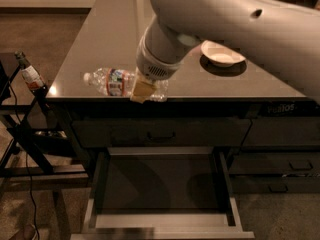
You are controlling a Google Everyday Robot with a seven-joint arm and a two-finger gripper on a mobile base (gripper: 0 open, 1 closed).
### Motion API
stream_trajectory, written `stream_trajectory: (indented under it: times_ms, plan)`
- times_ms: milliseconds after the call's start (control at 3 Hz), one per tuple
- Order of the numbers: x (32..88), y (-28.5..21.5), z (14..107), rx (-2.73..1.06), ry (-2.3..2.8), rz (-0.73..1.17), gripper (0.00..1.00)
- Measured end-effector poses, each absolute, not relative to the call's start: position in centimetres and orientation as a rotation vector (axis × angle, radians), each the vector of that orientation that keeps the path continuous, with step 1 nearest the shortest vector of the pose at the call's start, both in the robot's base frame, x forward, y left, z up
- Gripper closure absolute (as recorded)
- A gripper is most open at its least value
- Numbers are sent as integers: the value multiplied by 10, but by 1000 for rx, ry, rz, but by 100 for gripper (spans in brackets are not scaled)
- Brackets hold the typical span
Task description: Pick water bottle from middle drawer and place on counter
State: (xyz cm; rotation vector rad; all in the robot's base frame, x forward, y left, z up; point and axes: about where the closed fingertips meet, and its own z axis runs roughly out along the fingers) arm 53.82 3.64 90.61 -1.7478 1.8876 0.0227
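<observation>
The water bottle (112, 81), clear with a white cap and a red-and-white label, lies sideways with its cap to the left, over the counter's (105, 39) front edge. My gripper (144, 90) is shut on the bottle's right end, with a tan finger (142, 90) showing in front of it. The white arm comes in from the upper right. The middle drawer (162, 221) stands pulled open below, its dark floor bare.
A white bowl (221, 53) sits on the counter right of the arm. A black metal rack (20, 119) stands at the left with a dark-necked bottle (28, 74) on it. Closed drawer fronts with bar handles (160, 133) lie under the counter edge.
</observation>
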Motion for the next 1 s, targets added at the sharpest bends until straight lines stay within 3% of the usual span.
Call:
stream_trajectory:
  times_ms: [1000]
  plan:
    - [615,94,931,-1835,1802,113,100]
